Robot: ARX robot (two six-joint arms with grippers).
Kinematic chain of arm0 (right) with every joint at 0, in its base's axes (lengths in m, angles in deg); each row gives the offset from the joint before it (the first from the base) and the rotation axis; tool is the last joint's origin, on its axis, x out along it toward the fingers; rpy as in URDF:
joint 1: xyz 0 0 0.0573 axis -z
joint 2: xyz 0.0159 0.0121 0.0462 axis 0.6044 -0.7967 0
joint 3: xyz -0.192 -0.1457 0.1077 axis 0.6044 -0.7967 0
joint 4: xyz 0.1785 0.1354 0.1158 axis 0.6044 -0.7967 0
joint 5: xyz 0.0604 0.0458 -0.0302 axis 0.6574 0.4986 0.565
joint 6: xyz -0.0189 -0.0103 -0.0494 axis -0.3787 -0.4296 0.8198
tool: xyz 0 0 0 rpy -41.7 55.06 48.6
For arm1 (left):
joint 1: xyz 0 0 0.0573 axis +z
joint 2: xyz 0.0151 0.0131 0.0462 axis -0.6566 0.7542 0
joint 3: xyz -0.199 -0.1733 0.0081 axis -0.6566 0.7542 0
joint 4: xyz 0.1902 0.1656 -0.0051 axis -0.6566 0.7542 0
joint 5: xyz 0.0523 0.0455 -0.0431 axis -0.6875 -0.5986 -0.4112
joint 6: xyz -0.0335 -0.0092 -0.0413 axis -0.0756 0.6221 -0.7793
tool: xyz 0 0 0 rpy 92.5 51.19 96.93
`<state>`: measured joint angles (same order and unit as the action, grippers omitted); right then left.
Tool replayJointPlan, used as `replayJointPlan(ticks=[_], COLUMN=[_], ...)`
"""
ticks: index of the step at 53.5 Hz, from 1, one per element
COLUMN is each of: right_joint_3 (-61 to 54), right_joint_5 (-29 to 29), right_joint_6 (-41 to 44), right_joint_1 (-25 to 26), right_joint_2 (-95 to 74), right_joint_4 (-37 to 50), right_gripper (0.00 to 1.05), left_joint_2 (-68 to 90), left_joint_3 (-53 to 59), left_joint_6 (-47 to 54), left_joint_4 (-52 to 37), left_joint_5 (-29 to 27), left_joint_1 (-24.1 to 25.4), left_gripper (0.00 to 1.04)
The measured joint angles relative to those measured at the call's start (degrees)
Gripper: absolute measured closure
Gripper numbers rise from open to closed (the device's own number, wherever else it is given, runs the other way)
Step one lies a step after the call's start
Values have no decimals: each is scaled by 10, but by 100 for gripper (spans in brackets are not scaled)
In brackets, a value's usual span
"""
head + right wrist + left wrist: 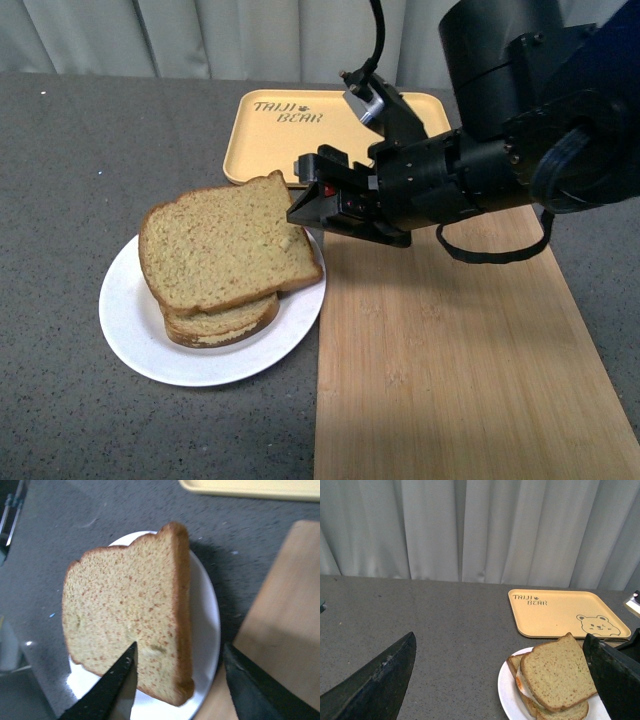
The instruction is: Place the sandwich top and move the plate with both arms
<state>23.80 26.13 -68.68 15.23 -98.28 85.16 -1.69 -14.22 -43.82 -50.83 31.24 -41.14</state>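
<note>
Grey speckled tabletop [60, 200] carries the round white plate [125, 320] at left. The left gripper [498, 639], seen only from its own wrist camera, hangs back from the plate with its jaws spread wide and nothing between them. On the plate the sandwich top [220, 245] lies tilted over a lower slice [215, 325], and the right gripper [303, 212] sits at its right crust with jaws parted, not pinching, beside the wooden board [450, 370], with the yellow bear tray [260, 140] behind.
</note>
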Motion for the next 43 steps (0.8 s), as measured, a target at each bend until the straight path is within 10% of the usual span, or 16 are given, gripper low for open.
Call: replayJointPlan(ticks=[6, 12, 15, 23, 43], right_joint_3=[-25, -178, -223, -316, -520], right_joint_5=[-91, -440, -491, -502, -412], right_joint_6=[30, 131, 146, 164, 174], right_joint_1=[3, 5, 14, 54, 133], right_joint_2=[19, 18, 32, 136, 369], right_joint_4=[63, 454, 536, 642, 589], right_gripper=[44, 67, 74, 104, 104], left_joint_2=[0, 0, 0, 0, 0], left_joint_3=[0, 0, 0, 0, 0], left_joint_6=[0, 0, 0, 0, 0], left_joint_4=[0, 0, 0, 0, 0], left_joint_5=[0, 0, 0, 0, 0], left_joint_1=[0, 0, 0, 0, 0], left_gripper=[7, 7, 7, 7, 7])
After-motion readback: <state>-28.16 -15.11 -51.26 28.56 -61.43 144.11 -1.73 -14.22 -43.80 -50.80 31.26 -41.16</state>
